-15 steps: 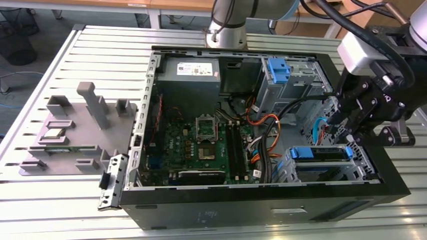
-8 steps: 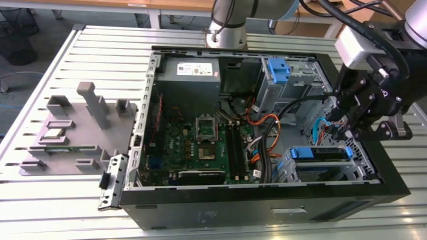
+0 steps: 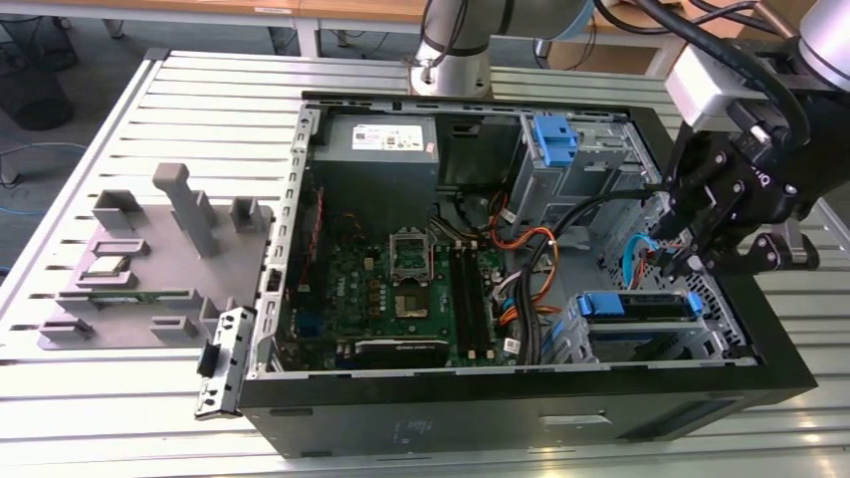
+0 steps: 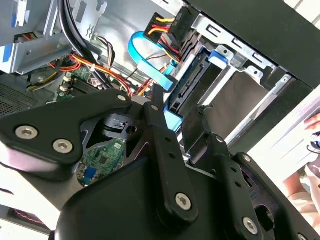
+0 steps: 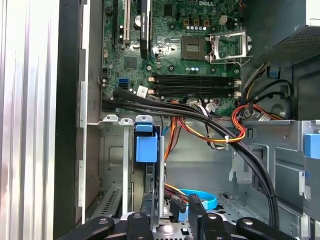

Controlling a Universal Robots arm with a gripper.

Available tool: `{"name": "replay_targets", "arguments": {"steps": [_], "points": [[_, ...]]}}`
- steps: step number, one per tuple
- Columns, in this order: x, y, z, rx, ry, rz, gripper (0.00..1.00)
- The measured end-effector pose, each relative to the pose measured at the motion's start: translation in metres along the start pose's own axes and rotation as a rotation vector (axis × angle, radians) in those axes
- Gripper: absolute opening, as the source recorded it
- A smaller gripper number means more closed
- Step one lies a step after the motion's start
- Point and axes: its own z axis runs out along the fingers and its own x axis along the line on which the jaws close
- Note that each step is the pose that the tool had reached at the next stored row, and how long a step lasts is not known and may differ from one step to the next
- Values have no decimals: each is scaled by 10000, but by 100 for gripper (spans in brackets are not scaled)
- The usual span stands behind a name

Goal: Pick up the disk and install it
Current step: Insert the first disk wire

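Observation:
The disk (image 3: 635, 305) lies in the lower drive cage of the open computer case (image 3: 531, 408), at the exterior view's right, its blue rails showing. The second wrist view shows its connector end (image 4: 186, 90) between metal cage walls, and the first wrist view shows its blue rail tab (image 5: 146, 149). My gripper (image 3: 702, 261) hangs just above the cage, beside the disk's end. In both wrist views the black fingers (image 4: 159, 112) stand apart, and the gripper (image 5: 170, 202) is open, gripping nothing. A blue flat cable (image 4: 145, 55) loops close to the fingertips.
The green motherboard (image 3: 398, 279) covers part of the case floor, with the grey power supply (image 3: 376, 139) at the back. A lone blue bracket (image 3: 551, 139) sits in the upper cage. Thick black and orange cables (image 5: 220, 130) cross beside the drive cage. A grey fixture plate (image 3: 146, 259) lies outside the case.

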Motion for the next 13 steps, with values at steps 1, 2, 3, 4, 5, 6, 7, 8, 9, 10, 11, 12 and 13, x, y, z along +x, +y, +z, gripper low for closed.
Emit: {"name": "replay_targets", "arguments": {"steps": [1,2,3,4,5,6,7,8,9,10,11,12,13], "points": [[-9,-9,3,0,15,0,42],[-16,-19,5,0,28,1,42],[-23,-29,6,0,44,1,42],[-29,-40,8,0,56,1,42],[-33,-49,11,0,62,1,42],[-35,-56,15,0,61,1,42],[-37,-63,17,0,62,1,42],[-39,-70,20,0,64,2,42],[-42,-77,23,0,66,1,42],[-45,-84,28,0,68,1,42],[-47,-90,33,0,69,2,42],[-49,-95,39,0,71,1,42],[-50,-99,45,0,71,1,42]]}}
